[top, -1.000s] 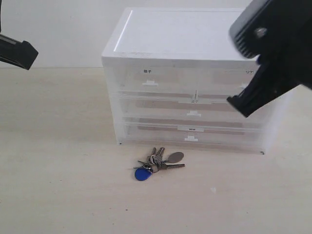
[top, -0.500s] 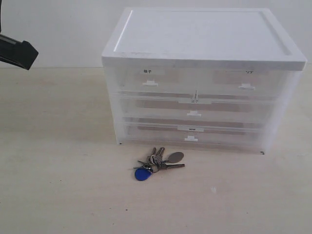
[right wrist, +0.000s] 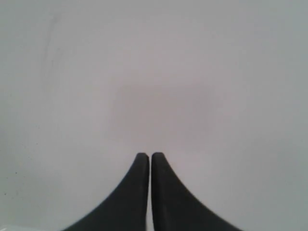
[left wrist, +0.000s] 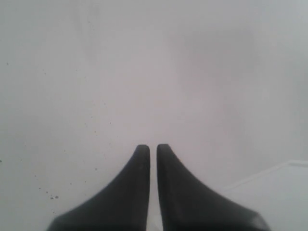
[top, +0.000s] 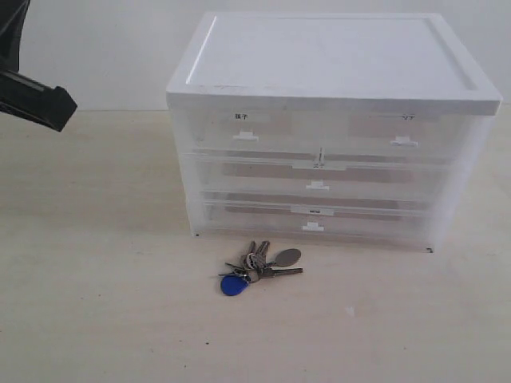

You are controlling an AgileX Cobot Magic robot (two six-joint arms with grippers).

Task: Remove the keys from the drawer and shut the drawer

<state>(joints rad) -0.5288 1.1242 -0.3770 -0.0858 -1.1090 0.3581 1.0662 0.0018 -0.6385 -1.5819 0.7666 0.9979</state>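
I am looking at the keys lying on the pale table, just in front of the white drawer cabinet. Their blue fob is pointing toward me and their grey tag is lying beside the ring. The drawer, the upper half-width one with the faint grey label, is sitting flush with its neighbour, so I am judging it closed and the job essentially complete.

My left gripper is hanging at the far left edge of the exterior view, well apart from the cabinet. Its jaws are pressed nearly together and are holding nothing. My right gripper is out of the exterior view. Its wrist camera is showing its jaws pinched together on nothing over a plain pale surface.

What I am minding now is a clean finish. I am keeping both arms high and away from the cabinet so nothing nudges the tab handle or drags the keys. I am also checking the drawer front along its seam for any gap, and would give it only a gentle straight push if one shows.
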